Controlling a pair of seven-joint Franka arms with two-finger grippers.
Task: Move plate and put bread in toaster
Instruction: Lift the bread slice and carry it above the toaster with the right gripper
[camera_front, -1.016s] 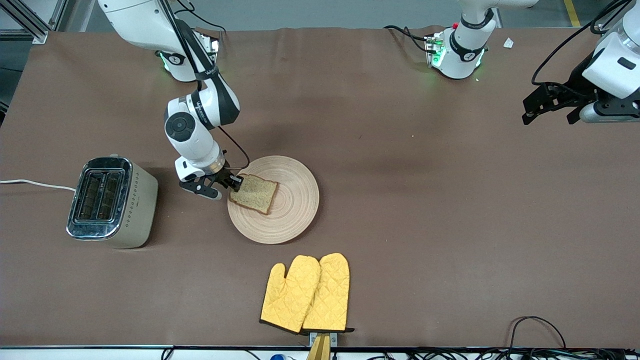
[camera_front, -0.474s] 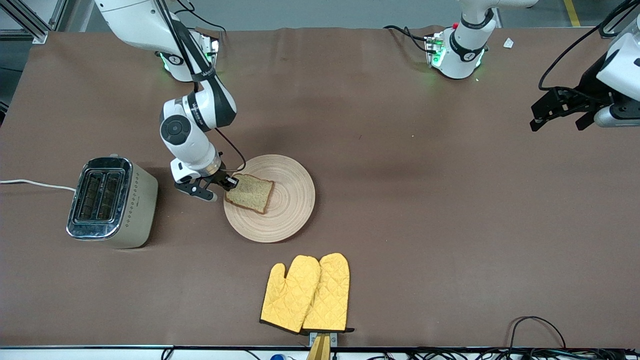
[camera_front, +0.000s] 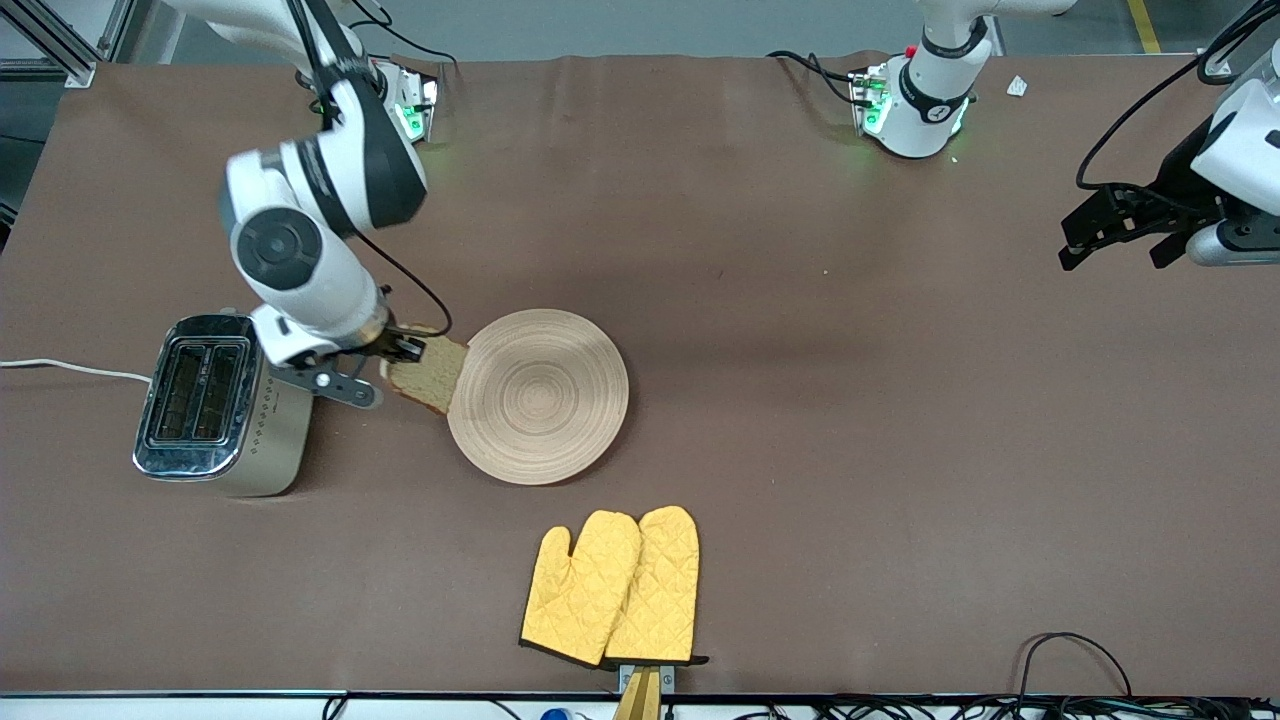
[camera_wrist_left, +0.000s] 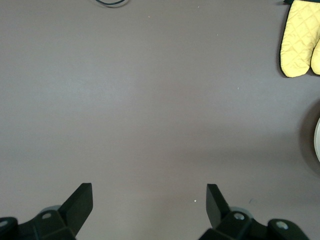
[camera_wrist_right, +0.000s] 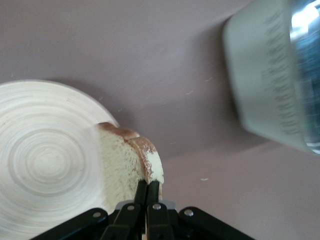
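Bread (camera_front: 430, 373) is hanging clamped in my right gripper (camera_front: 398, 350) over the surface between plate (camera_front: 538, 396) and toaster (camera_front: 222, 404). My left gripper (camera_wrist_left: 150, 205) is waiting with fingers apart over bare surface.

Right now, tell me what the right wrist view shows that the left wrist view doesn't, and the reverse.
Only the right wrist view shows the right gripper shut on the bread, with the toaster close by. Only the left wrist view shows the open left gripper over bare table, plus the yellow oven mitts. Both show the brown table and the plate, a mere sliver in the left wrist view.
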